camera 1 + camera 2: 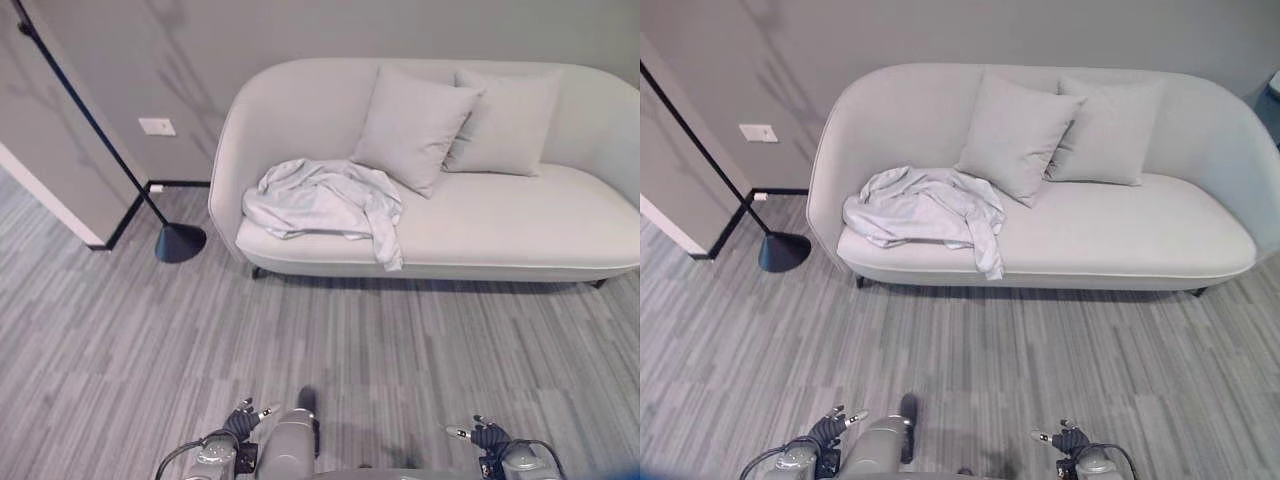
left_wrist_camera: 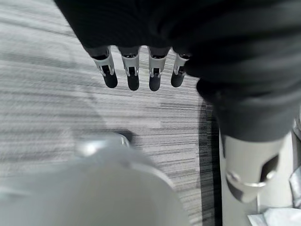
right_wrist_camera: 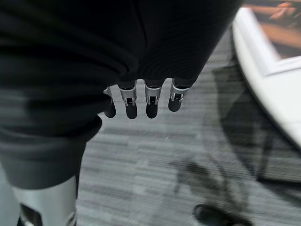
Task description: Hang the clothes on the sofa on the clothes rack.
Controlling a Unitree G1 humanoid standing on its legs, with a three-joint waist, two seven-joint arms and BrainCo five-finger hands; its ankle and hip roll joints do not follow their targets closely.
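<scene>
Pale grey crumpled garment (image 1: 325,203), just one, lies on the left end of the light grey rounded fabric sofa (image 1: 520,225), its long side running along the seat and one sleeve (or a hem, hard to say) drooping over the front edge. Two grey square cushions (image 1: 412,128) lean against the sofa back, touching each other. One black floor lamp (image 1: 176,241) stands on the grey striped carpet (image 1: 120,340) beside the sofa. Left hand (image 2: 131,70) and right hand (image 3: 141,101) both hang low over the carpet, fingers straight, holding nothing.

Readable text: none anywhere.
Wall plate (image 1: 157,126): blank white, no lettering legible.
Sofa (image 1: 520,225), cushions (image 1: 415,125): plain, no labels legible.
</scene>
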